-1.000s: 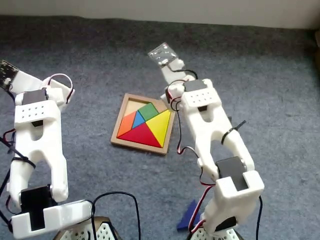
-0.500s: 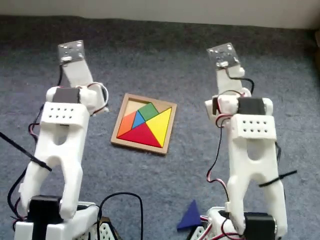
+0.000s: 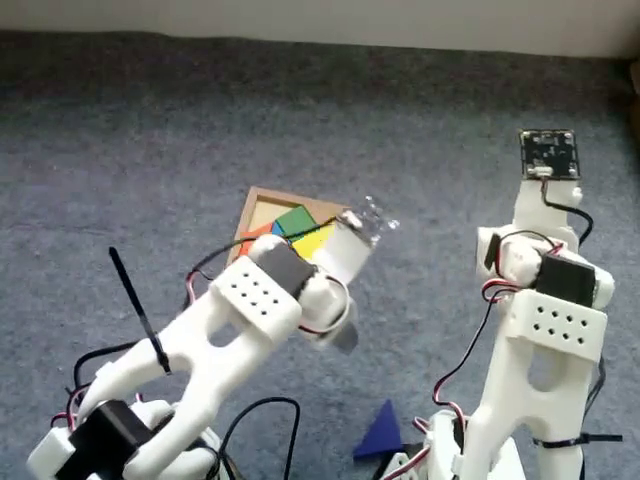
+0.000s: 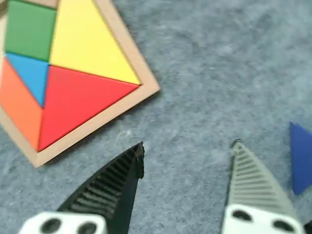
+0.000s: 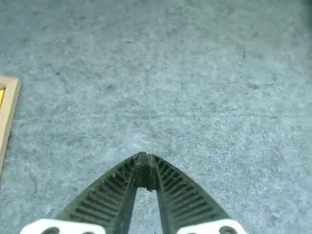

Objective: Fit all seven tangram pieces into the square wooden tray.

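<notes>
Tangram pieces (image 4: 83, 97) in yellow, red, orange, light blue and green lie flat in the square wooden tray (image 4: 131, 48), just beyond the left gripper (image 4: 187, 145), whose fingers stand spread apart and empty above the grey carpet (image 4: 219, 73) beside a tray corner. A dark blue triangle (image 4: 300, 158) lies loose on the carpet past those fingers, on the side away from the tray. The right gripper (image 5: 146, 168) has its fingers pressed together on nothing, above bare carpet off to the tray's side.
</notes>
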You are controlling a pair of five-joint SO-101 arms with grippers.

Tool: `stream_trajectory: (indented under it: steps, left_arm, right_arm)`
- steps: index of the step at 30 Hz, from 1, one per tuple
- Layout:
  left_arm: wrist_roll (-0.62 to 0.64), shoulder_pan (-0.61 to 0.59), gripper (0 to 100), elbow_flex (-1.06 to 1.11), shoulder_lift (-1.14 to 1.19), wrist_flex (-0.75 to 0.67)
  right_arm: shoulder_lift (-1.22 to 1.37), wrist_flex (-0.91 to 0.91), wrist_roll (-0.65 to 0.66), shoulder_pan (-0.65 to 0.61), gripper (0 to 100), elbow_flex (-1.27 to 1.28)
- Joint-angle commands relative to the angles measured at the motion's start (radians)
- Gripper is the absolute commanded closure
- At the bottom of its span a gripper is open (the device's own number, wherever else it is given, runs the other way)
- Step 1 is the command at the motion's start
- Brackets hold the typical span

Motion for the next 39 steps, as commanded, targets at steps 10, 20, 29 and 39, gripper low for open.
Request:
stream_trajectory:
  steps: [10, 20, 29, 39]
  left_arm:
    - [0.064, 0.306, 68, -0.104, 0.226, -0.021]
    - [0.066, 0.352, 68, -0.358, 0.596, 0.046]
    - [0.057, 0.193, 68, -0.455, 0.676, 0.109]
    - [-0.008, 0.008, 69, -0.453, 0.541, 0.157]
  right_arm:
    - [-0.035, -0.151, -0.091, 0.102, 99.0, 0.114]
    - [-0.041, -0.153, -0.089, 0.104, 99.0, 0.116]
    - [-0.044, -0.151, -0.084, 0.105, 99.0, 0.116]
    - [-0.044, -0.151, -0.083, 0.136, 99.0, 0.116]
